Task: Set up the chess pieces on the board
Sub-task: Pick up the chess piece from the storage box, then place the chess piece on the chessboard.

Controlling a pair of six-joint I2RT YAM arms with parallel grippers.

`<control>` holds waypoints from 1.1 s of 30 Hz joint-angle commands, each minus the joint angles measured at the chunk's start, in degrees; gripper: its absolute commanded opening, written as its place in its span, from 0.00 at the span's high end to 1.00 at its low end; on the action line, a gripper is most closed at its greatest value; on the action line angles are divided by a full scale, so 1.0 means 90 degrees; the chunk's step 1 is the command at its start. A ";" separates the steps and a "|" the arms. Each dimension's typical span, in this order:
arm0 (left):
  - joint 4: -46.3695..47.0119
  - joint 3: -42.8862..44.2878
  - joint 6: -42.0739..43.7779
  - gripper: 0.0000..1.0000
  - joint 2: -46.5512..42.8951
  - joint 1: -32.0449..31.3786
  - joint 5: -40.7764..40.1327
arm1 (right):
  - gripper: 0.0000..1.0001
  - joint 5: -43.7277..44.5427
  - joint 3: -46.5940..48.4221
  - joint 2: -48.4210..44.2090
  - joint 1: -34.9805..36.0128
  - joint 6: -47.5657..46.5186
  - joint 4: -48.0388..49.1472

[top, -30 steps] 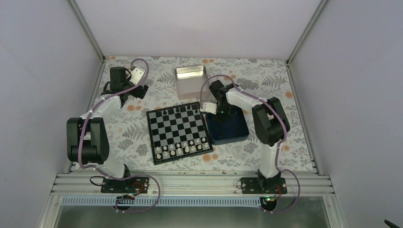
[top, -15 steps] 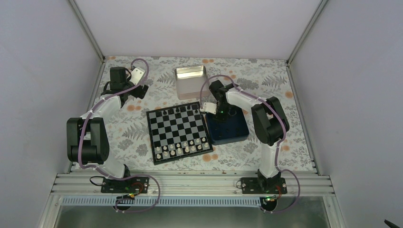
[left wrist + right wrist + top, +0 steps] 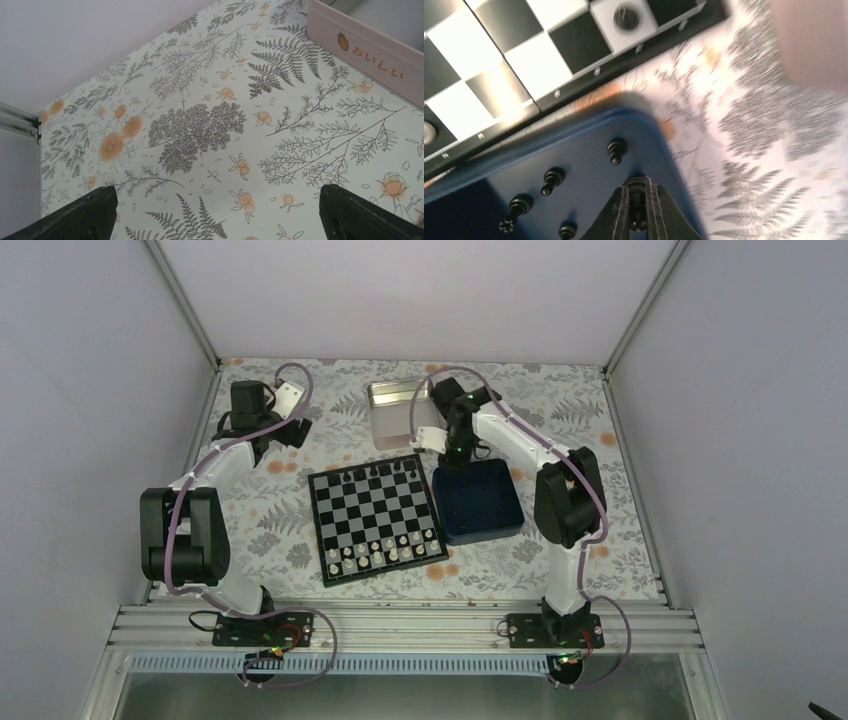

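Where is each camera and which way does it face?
Top external: above and behind, looking down; left arm and right arm show.
Left wrist: looking across the floral cloth; open jaws at bottom corners.
Right wrist: over the navy box; jaws shut on a black chess piece.
Shared: top and right wrist both show board and box.

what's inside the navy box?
Four loose black chess pieces on the navy box floor, a fifth clamped in the right gripper. Rest of floor is outside the wrist frame.
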 commanded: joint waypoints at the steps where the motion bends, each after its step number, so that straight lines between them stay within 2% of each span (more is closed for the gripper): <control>1: 0.0123 0.0001 -0.0055 0.00 -0.0219 0.0043 0.0091 | 0.93 0.0294 0.1114 -0.0069 0.0480 -0.0024 -0.0734; 8: 0.0133 0.0008 -0.0066 0.00 -0.0297 0.0053 0.0141 | 0.93 0.0395 0.2914 0.0939 0.1332 -0.0265 -0.1168; 12: 0.0124 -0.0020 -0.0066 0.00 -0.0385 0.0062 0.0136 | 0.92 0.0388 0.3411 0.1513 0.1631 -0.0426 -0.1166; 18: 0.0161 -0.0087 -0.0069 0.00 -0.0427 0.0143 0.0174 | 0.92 0.0377 0.3311 0.1993 0.1665 -0.0470 -0.0955; 33: 0.0181 -0.0113 -0.0085 0.00 -0.0401 0.0169 0.0224 | 0.91 0.0336 0.2734 0.2193 0.1417 -0.0465 -0.0415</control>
